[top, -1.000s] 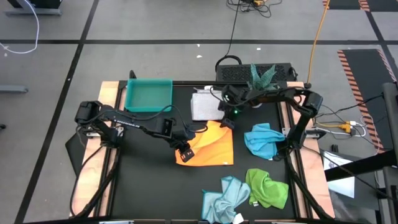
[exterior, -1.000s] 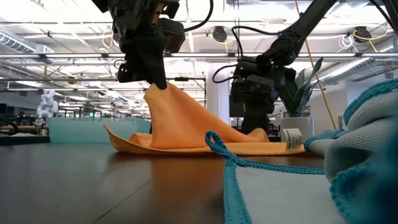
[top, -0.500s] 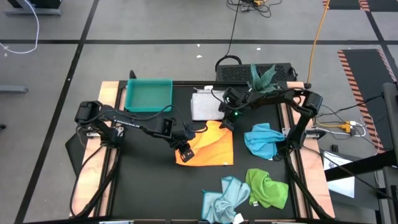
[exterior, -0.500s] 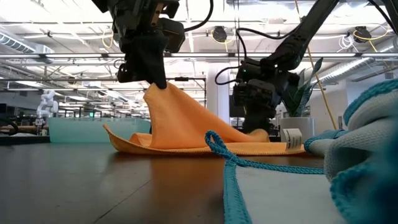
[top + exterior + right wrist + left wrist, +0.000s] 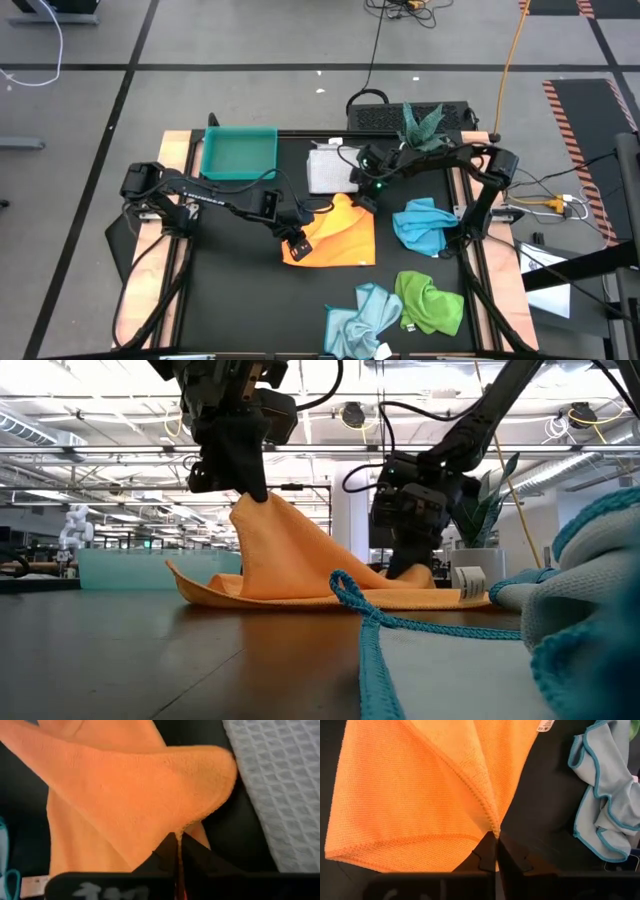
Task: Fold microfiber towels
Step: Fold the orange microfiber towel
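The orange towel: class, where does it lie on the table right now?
In the high view the orange towel lies mid-table, pinched by both end effectors, left and right, in front of the white towel and left of the bright blue towel.

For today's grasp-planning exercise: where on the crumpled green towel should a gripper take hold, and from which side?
Probably from above, pinching a raised fold near an outer edge of the green towel. It lies bunched, touching the pale blue towel, so its far side offers clearer access.
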